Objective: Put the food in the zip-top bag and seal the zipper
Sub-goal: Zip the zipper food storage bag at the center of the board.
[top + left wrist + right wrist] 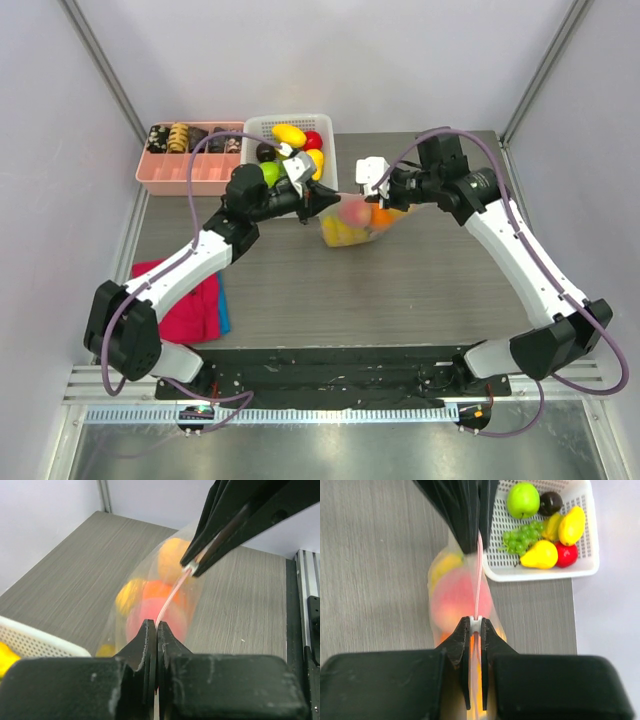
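The zip-top bag (347, 228) hangs between my two grippers over the table, with a pink peach (454, 599), an orange (171, 559) and yellow pieces inside. Its zipper (479, 577) runs taut as a thin pink line from one gripper to the other. My left gripper (156, 625) is shut on one end of that strip. My right gripper (479, 622) is shut on the small white slider partway along the strip. More food lies in the white basket (546, 573): a green apple (522, 500), grapes, a yellow pear and a red piece.
The white basket (258, 126) stands at the back, just behind the left gripper (326, 197). A pink divided tray (190, 181) of dark snacks sits left of it. A red cloth (192, 306) lies at the front left.
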Robot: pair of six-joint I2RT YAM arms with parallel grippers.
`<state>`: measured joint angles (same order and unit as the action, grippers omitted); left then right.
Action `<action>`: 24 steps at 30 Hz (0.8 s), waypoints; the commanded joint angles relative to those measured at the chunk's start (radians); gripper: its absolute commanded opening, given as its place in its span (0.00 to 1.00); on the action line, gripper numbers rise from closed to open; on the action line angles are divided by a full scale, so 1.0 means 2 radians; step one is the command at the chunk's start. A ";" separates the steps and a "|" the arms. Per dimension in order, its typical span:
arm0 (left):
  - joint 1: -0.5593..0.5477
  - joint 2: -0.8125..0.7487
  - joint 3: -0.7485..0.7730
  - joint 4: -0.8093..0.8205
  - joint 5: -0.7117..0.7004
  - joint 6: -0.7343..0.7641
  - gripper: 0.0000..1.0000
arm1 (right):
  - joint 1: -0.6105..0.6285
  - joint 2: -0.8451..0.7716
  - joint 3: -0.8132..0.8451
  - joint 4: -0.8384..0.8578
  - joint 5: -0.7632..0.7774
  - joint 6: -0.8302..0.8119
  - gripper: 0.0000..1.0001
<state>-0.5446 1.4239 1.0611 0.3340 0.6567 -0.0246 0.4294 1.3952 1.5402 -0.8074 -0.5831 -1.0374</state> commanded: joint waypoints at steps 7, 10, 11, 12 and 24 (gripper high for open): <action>0.034 -0.039 -0.005 0.005 -0.020 -0.004 0.00 | -0.116 -0.025 -0.002 -0.057 0.042 -0.040 0.01; 0.037 -0.034 -0.002 0.003 -0.015 -0.005 0.00 | -0.141 -0.026 -0.003 -0.079 0.042 -0.052 0.01; 0.038 -0.033 -0.002 0.003 -0.014 -0.006 0.00 | -0.145 -0.030 -0.005 -0.083 0.043 -0.056 0.01; 0.038 -0.031 -0.001 0.003 -0.013 -0.008 0.00 | -0.150 -0.032 -0.008 -0.089 0.049 -0.063 0.01; 0.042 -0.018 0.011 0.004 0.001 -0.008 0.00 | -0.185 -0.044 -0.004 -0.120 0.070 -0.076 0.01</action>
<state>-0.4923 1.3983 1.0481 0.2985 0.6758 -0.0456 0.0925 1.3449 1.5116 -0.9977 -0.5625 -1.1503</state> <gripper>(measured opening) 0.024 0.088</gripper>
